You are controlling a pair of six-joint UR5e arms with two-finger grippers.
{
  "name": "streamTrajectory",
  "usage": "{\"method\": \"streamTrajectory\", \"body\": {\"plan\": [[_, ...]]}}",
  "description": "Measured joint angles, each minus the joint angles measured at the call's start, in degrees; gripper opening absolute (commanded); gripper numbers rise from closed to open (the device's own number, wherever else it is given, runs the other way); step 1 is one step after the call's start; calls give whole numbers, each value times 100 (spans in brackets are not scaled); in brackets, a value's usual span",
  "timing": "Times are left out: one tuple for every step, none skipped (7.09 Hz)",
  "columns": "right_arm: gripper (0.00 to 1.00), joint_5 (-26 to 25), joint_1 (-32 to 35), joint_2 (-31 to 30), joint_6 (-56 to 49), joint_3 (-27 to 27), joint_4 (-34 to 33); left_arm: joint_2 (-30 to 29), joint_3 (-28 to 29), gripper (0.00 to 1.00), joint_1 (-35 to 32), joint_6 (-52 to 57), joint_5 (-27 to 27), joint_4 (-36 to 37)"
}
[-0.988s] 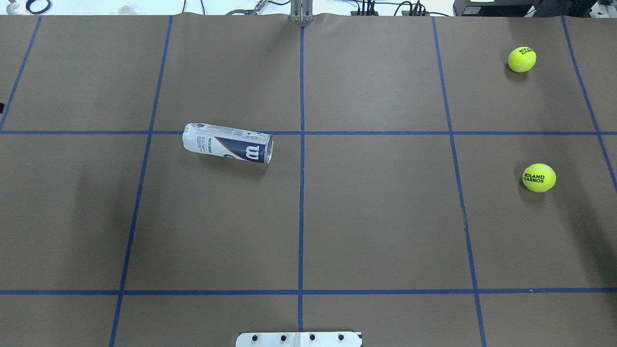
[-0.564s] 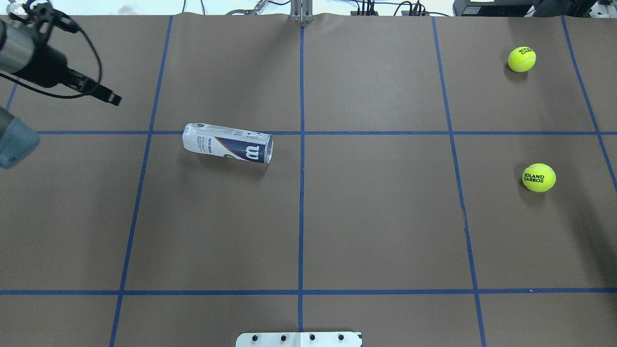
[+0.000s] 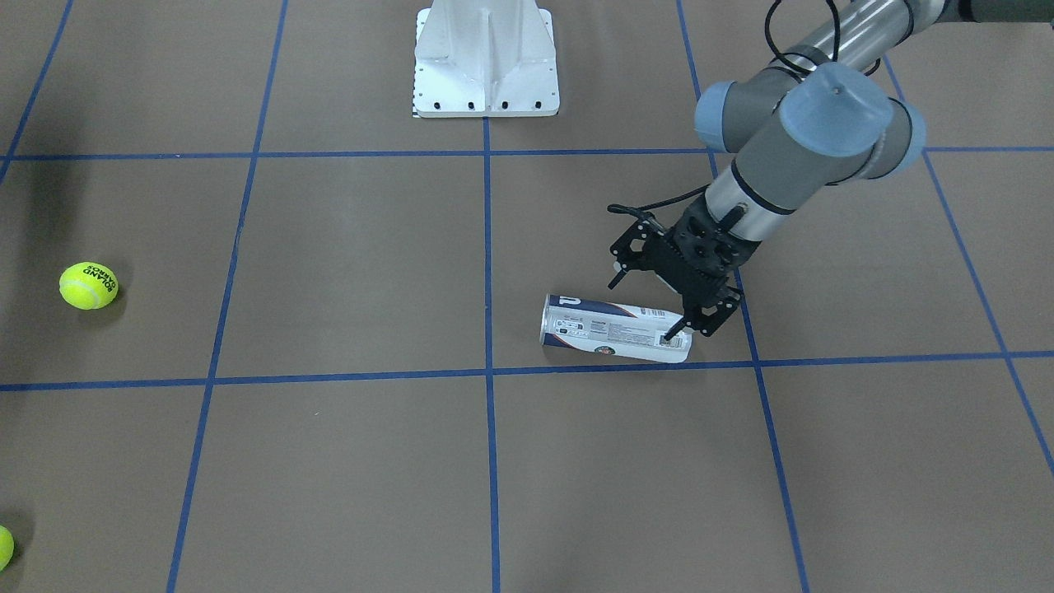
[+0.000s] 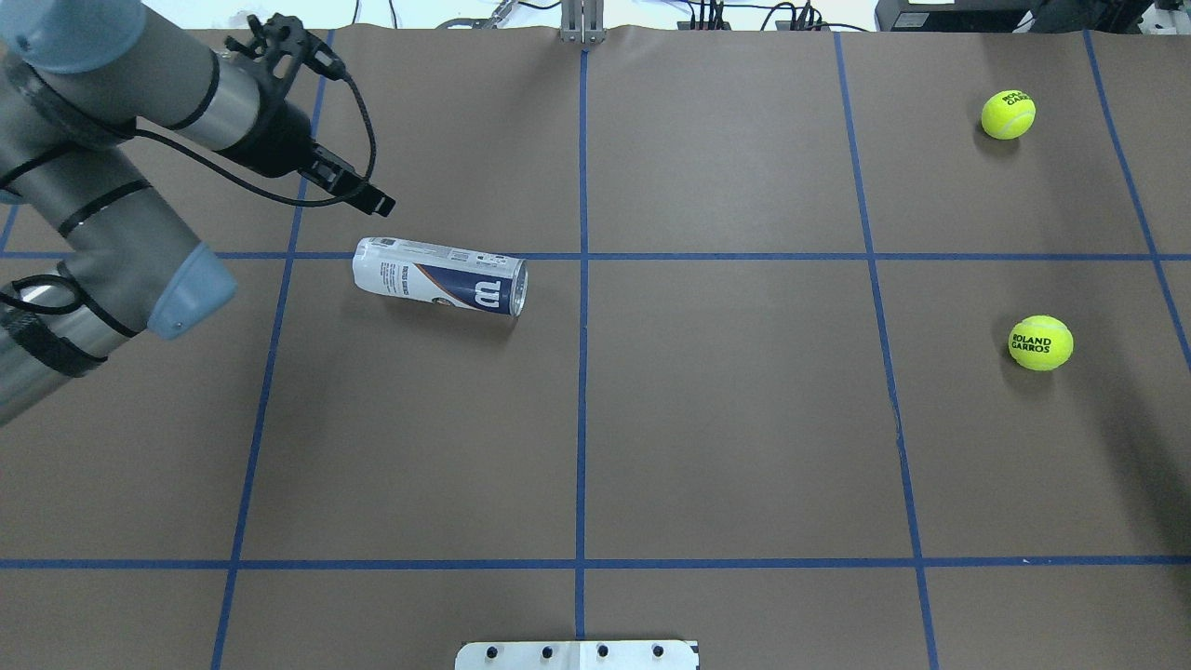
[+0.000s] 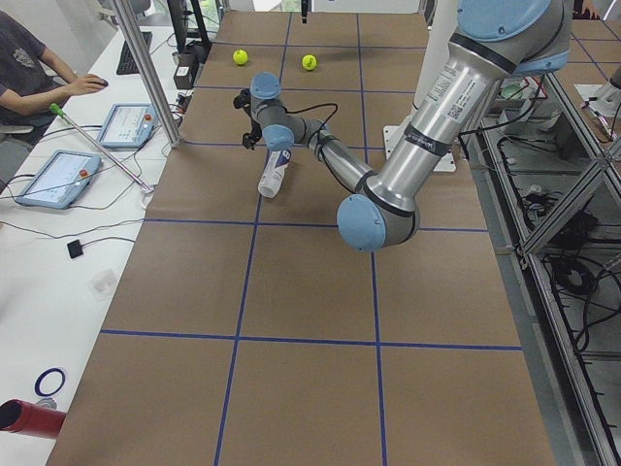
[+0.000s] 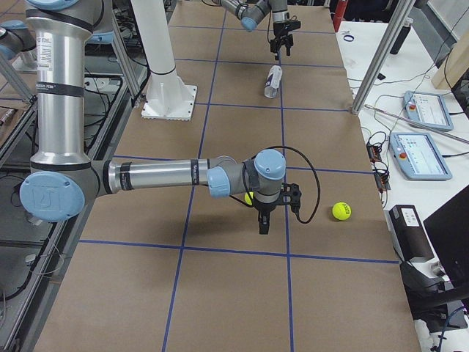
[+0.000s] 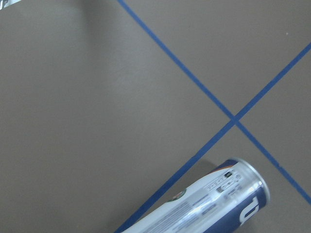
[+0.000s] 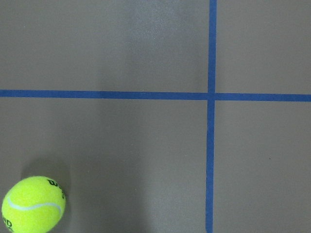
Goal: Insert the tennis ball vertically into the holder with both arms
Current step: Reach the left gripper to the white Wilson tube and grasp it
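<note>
left pincer [image 3: 641,311]: fingers spread wide, nothing between them; hovers tilted over the holder's white end, tips aimed down and toward the table's middle.
holder [image 4: 439,276]: on its side on the table [image 4: 744,419], just below and ahead of the left pincer's tips. one fingertip overlaps the white end in the front view, contact not readable there. overhead and left-side views suggest a gap, so judged not yet gripped.
long axis: flat on the table, running away from the left pincer toward the right arm's side, a little skewed to the blue tape; white end nearest the pincer, metal-rimmed end farthest.
left wrist view: the rimmed end and much of the labelled body, at the bottom edge, so the body judged not yet centred between the fingers.
right pincer [image 6: 264,220]: shown clearly only by the right-side camera, pointing straight down above the table; opening and hold cannot be told.
near ball [image 4: 1040,342] and far ball [image 4: 1008,114]: both well away from the left pincer, beyond the holder's rimmed end, on the right arm's side. one ball in the lower-left corner of the right wrist view, so below and off to one side of the right pincer; which ball, cannot tell.
nearer arm: left for the holder, right for the balls.
coming move (judgement): down over the white end, fingers closing across the long axis rather than along it, then rimmed end tipped upward.
risk (judgement): smooth round wall, likely to roll or slip if pinched off-centre.
</note>
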Motion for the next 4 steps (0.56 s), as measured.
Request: {"method": "streamTrajectory", "body": {"plan": [[100,2,-2,1,0,9,0,-197,3,99,388,443,663,262],[100,3,-3,0,0,15,0,-434,22,99,774,1103,1290,729],[100,3,-3,0,0,16,0,-638,51,98,1036,1787,1622,1197],[100,3,-3,1,0,19,0,-764,129,98,1184,2457,1754,1457]]}}
